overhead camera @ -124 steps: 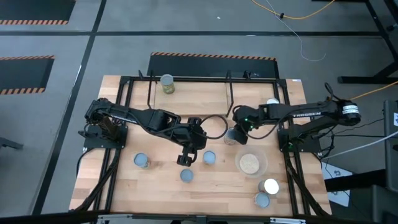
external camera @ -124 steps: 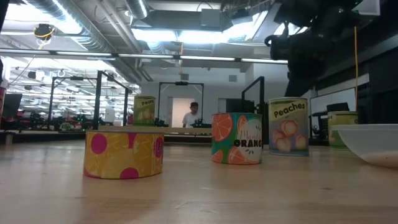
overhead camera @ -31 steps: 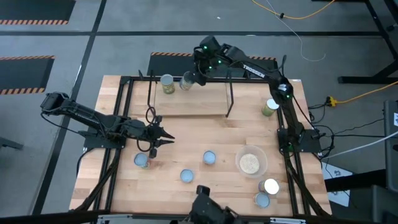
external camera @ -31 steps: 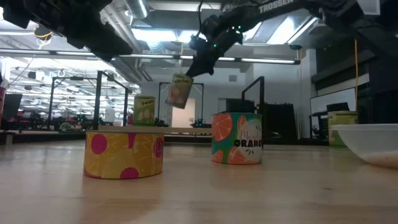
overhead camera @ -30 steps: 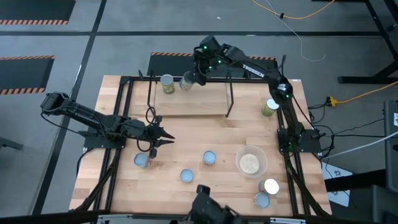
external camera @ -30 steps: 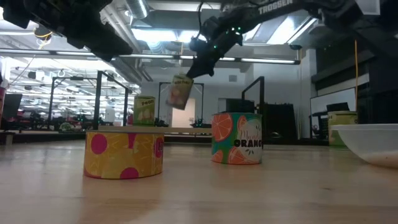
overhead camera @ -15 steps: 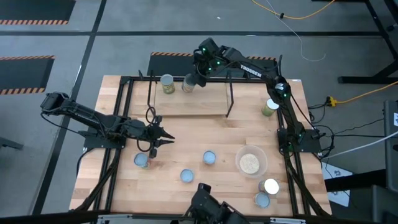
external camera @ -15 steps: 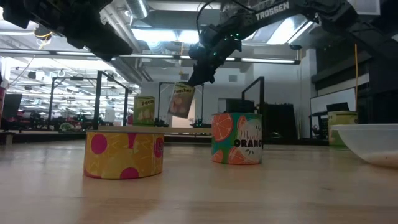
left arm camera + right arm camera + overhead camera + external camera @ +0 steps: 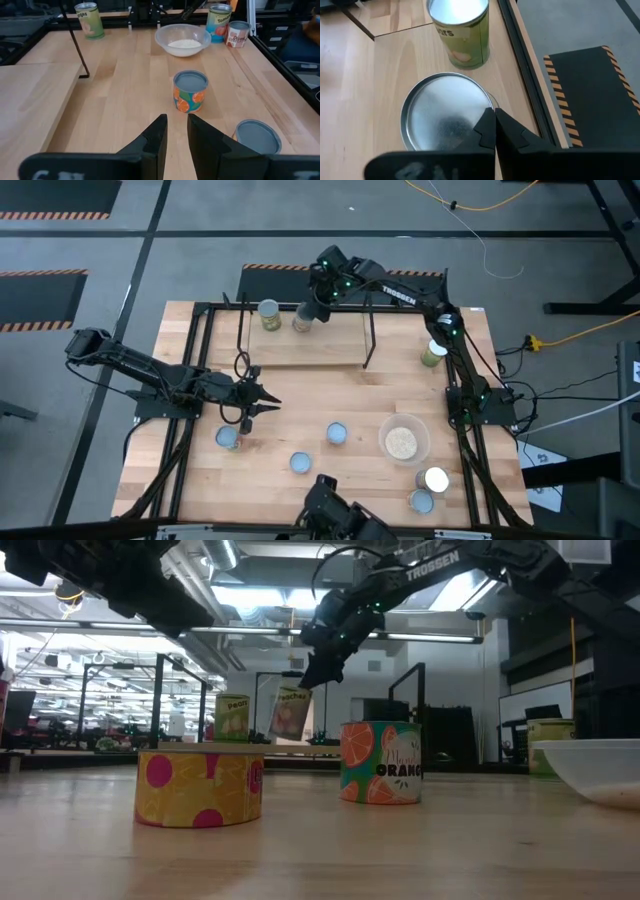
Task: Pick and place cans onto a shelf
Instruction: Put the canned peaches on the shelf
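Observation:
My right gripper (image 9: 314, 302) reaches over the far side of the table and is shut on a can (image 9: 302, 319) with a silver top (image 9: 444, 114). It holds the can over the shelf (image 9: 305, 348), a pale board in thin black rods. A second green-labelled can (image 9: 268, 313) stands on the board beside it. In the low view the held can (image 9: 291, 712) hangs tilted, its base close to the board; whether it touches I cannot tell. My left gripper (image 9: 262, 402) waits at the left, slightly open with nothing between its fingers, facing an orange-labelled can (image 9: 190, 90). My right gripper pinches the can's top rim (image 9: 489, 106) between its two shut fingers, at one spot on the edge. The fingers come slanting down from above. The can hangs below them, tilted, next to the standing can (image 9: 460, 31).
Loose cans stand on the table (image 9: 228, 438) (image 9: 301, 463) (image 9: 337, 433), and more at the right (image 9: 432, 352) (image 9: 437, 478). A clear bowl (image 9: 402, 442) of grains sits at the near right. A black tube frame (image 9: 200, 330) edges the table. A dark device (image 9: 330, 518) is at the near edge.
My right gripper has gone up with the can and over to the shelf board, moving toward the table's far edge. The can stays tilted and now hangs level with the standing can beside it.

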Available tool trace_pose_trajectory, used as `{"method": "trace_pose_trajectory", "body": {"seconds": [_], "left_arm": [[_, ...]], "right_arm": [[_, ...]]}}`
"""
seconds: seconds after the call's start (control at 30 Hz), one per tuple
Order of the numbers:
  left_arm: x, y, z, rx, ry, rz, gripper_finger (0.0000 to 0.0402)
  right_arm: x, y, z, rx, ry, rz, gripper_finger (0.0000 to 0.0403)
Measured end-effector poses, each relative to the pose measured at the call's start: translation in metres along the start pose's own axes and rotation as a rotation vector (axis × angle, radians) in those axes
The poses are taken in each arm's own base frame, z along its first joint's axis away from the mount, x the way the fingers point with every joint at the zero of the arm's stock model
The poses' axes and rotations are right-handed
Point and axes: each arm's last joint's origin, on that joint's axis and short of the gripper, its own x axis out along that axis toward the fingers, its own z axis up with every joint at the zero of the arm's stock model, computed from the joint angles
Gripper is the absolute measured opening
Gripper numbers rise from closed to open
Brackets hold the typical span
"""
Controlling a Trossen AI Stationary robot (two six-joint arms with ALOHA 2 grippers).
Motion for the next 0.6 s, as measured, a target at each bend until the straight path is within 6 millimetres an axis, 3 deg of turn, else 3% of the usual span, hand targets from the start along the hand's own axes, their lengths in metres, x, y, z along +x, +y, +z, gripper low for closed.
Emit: {"method": "trace_pose_trajectory", "body": {"seconds": [0.2, 0.6], "left_arm": [[0.0000, 0.0000, 0.0002, 0.000, -0.002, 0.000, 0.0069], [0.0000, 0.0000, 0.0004, 0.000, -0.003, 0.000, 0.0069]], "right_arm": [[0.0106, -0.0026, -0.0050, 0.007, 0.019, 0.002, 0.0000], [0.0106, -0.0026, -0.0052, 0.007, 0.020, 0.001, 0.0013]]}}
